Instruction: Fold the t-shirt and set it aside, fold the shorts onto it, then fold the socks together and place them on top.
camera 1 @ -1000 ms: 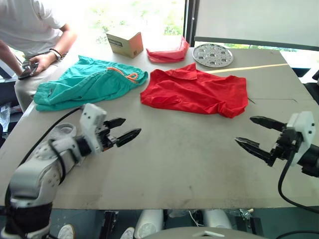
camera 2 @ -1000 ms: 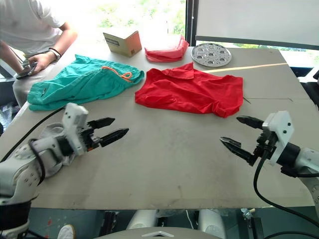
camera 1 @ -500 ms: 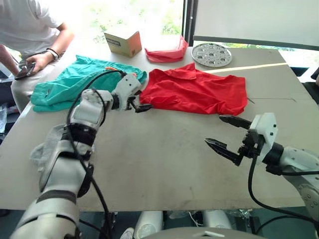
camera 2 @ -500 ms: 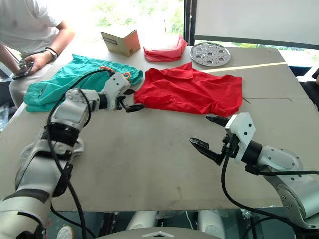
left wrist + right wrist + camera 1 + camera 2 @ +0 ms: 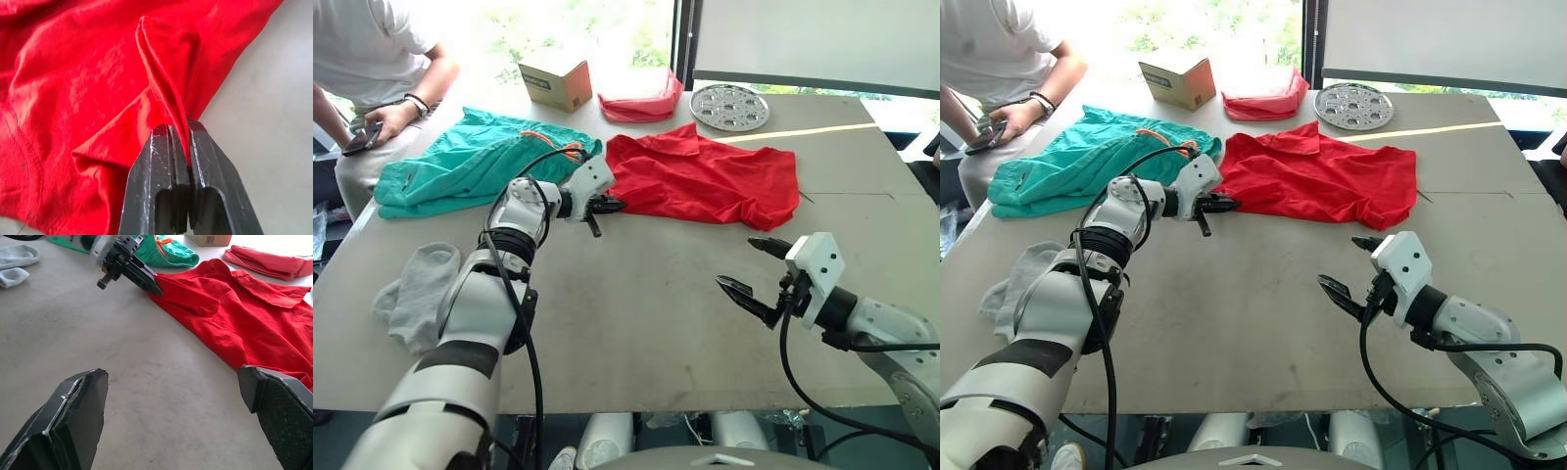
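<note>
T-shirt (image 5: 705, 176) edge fold between closed left fingers (image 5: 146, 166).

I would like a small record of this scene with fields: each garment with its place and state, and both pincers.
t-shirt: bright red fabric t-shirt, spread unfolded mid-table, one edge pinched
shorts: teal-green fabric shorts with orange drawstring, unfolded, on the shirt's left
socks: light grey soft socks, near the table's left edge
left pincer: shut on a fold of the t-shirt's edge
right pincer: open, above bare table, near the shirt
other: pinkish-red folded cloth bundle at the far side
</note>
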You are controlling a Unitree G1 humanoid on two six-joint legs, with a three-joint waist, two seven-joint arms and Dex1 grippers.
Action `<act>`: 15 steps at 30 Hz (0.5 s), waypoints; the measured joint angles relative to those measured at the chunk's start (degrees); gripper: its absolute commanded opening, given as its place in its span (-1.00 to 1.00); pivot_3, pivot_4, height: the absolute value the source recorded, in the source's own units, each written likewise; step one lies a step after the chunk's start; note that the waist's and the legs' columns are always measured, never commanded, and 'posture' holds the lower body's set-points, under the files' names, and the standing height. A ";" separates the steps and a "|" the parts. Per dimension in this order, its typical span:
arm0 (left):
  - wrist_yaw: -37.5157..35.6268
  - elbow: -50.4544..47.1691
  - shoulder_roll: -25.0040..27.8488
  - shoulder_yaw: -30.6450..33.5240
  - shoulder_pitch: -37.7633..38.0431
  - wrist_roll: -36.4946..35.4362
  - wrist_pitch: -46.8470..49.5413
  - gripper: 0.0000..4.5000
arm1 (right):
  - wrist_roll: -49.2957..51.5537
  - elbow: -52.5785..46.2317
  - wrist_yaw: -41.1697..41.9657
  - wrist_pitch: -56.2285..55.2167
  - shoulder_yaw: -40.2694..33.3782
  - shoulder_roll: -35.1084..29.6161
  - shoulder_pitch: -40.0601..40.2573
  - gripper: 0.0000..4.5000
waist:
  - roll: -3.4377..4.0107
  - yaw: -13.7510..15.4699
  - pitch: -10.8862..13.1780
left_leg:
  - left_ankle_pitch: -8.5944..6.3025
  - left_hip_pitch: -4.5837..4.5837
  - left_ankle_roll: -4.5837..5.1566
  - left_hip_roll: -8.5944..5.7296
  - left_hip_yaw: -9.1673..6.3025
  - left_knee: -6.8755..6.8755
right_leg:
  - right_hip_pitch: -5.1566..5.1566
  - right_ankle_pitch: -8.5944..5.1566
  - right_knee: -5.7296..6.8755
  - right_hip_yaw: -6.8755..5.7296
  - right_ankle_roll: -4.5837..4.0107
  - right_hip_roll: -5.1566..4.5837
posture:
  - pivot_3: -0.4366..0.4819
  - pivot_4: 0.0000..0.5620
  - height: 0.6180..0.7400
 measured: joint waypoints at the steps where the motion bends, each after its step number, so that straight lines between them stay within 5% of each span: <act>1: -1.17 -0.28 0.08 0.52 0.09 -0.36 0.23 -0.99 | -0.11 0.01 -0.25 0.29 0.00 0.00 -0.03 1.00 | 0.00 -0.01 0.00 | 0.00 0.00 0.00 0.00 0.00 0.00 | 0.00 0.00 0.00 0.00 0.00 0.00 | -0.05 -0.47 1.00; 5: -6.73 -8.79 1.53 2.79 3.60 -3.14 4.55 -0.99 | -1.16 2.02 -2.27 2.64 -0.05 0.11 -2.99 1.00 | 0.01 -0.29 0.00 | 0.00 0.03 0.00 0.08 0.03 0.01 | 0.00 0.00 0.04 0.07 0.00 0.00 | -0.05 -0.47 1.00; 9: -12.55 -34.55 7.09 4.34 17.03 -9.66 18.76 -0.99 | -0.55 5.57 -4.82 10.18 -0.94 -0.34 -10.37 1.00 | 0.07 -1.45 0.00 | 0.01 0.06 -0.02 0.20 -0.02 -0.03 | -0.01 0.01 0.09 0.19 -0.02 0.00 | -0.05 -0.47 1.00; 15: -9.03 -72.15 15.42 9.99 38.57 -19.38 38.01 -0.99 | -4.86 13.58 -5.92 20.85 4.69 -5.07 -26.46 1.00 | 0.26 -1.17 0.08 | 0.00 0.09 -0.03 0.17 -0.09 -0.07 | -0.08 0.00 0.04 0.48 -0.02 -0.02 | -0.05 -0.47 1.00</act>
